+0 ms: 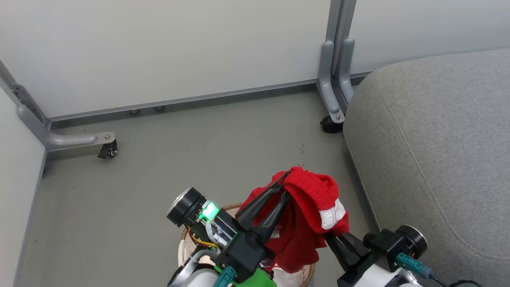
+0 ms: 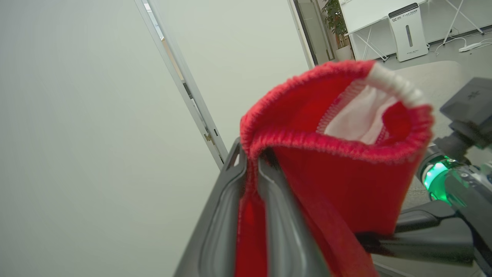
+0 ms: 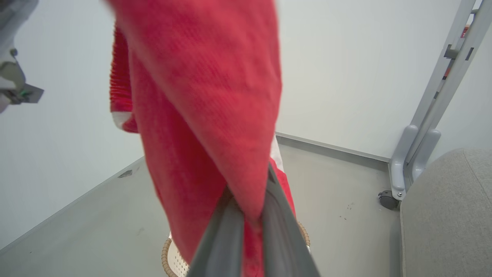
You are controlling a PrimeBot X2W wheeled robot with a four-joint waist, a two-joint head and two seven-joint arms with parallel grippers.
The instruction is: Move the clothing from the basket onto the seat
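L claw [image 1: 286,184] is closing almost fully on the clothing [image 1: 310,199], squeezing a thin fold of red fabric btwn its two long dark fingers [image 2: 219,223]. The ribbed hem is curling over the fingertips. R claw [image 3: 250,184] is clamping shut on the same garment lower down, w/ a red fold running btwn its fingers [image 3: 282,238]. In head view its tips are sitting tucked under the cloth.

Fabric is showing as soft knit, red, w/ a ribbed band, a white patch [image 1: 332,215] and pale lining inside the fold. The basket [image 3: 166,256] is showing a rounded shape, cream perforated plastic and a brown woven-look rim. The seat [image 1: 438,139] is showing grey upholstery, a rounded corner and a stitched seam along its edge.

The clothing is hanging in the air, held by both claws, L claw at its top and R claw at its lower right. Its lower end is drooping twd the basket mouth; can't tell if it's touching. The basket is standing on the smooth grey floor [image 1: 199,151], near the seat's left edge but apart from it. The garment isn't touching the seat.
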